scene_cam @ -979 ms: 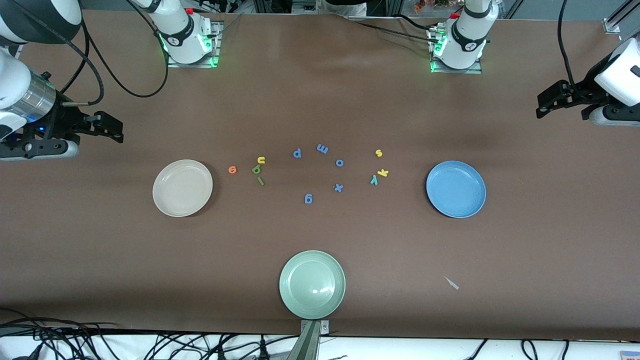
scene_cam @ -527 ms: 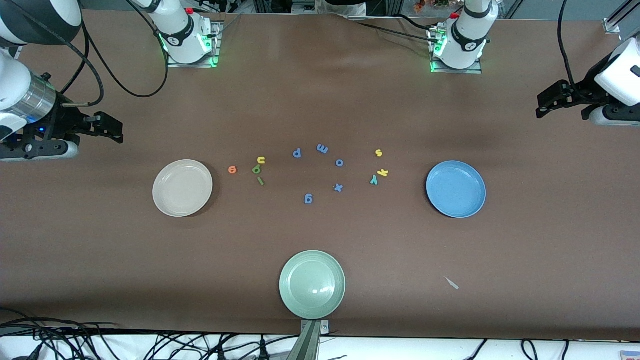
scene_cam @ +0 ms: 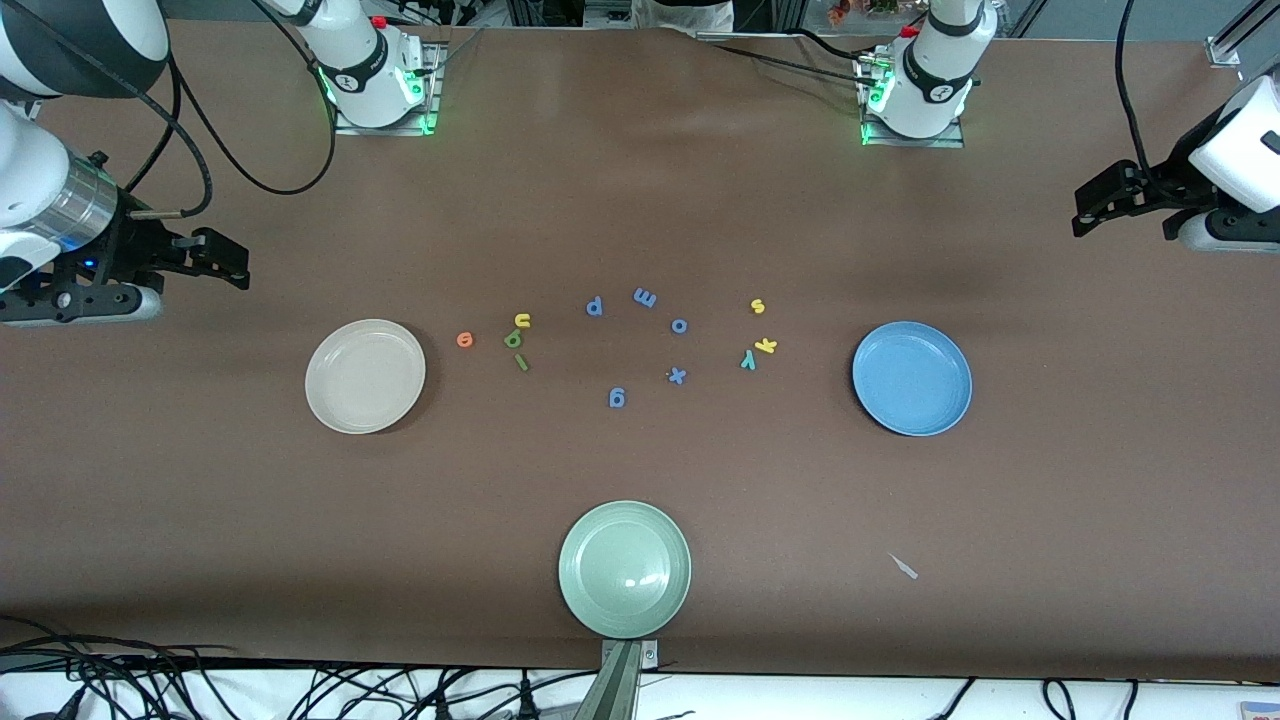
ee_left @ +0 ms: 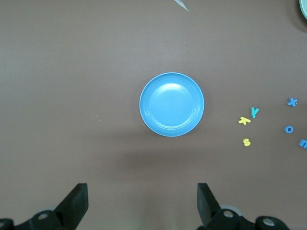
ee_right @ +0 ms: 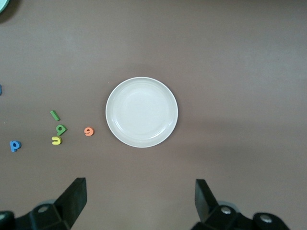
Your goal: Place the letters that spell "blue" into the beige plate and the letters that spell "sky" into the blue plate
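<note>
Grippers both gaping, empty: right (scene_cam: 215, 255) hanging off beige plate (scene_cam: 365, 376), left (scene_cam: 1095, 205) waiting; start with e (scene_cam: 464, 340), descending straight, pinching edges

The right hand (scene_cam: 232, 262) hovers high up over the counter – fingers wide apart.

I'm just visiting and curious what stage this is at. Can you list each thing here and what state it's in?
beige plate: empty
blue plate: empty
pale green plate: empty
"blue" letters: lying on the table beside the beige plate
"sky" letters: lying on the table, near the blue plate
blue-purple letters: scattered between both groups
left gripper: open, holding nothing
right gripper: open, holding nothing
</note>
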Available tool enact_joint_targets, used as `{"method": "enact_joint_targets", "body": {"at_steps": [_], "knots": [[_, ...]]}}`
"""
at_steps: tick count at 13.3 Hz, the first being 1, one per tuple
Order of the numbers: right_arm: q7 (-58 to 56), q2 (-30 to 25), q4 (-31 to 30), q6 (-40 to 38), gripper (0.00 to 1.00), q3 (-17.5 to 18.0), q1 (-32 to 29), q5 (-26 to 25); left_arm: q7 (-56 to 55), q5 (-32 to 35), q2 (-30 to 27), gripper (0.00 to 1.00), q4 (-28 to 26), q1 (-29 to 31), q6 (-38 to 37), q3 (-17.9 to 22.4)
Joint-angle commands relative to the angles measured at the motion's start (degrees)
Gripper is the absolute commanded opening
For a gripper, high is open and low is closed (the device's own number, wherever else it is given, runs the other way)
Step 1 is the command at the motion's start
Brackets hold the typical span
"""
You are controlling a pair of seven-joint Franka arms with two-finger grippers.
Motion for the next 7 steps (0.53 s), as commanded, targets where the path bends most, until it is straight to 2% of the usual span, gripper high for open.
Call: {"method": "enact_joint_targets", "body": {"at_steps": [1,7], "knots": [[-1.06,-0.95,-1.23,0.87,1.00,-0.10,-0.09,0.33,0.54,-0.62,0.88,1.00,1.86,0.09,-0.91,-0.06],[-1.58,-1.03,-1.23,0.87,1.00,-0.19,-0.18,0.33,0.54,-0.62,0.88,1.00,1.86,0.09,-0.91,-0.06]]}}
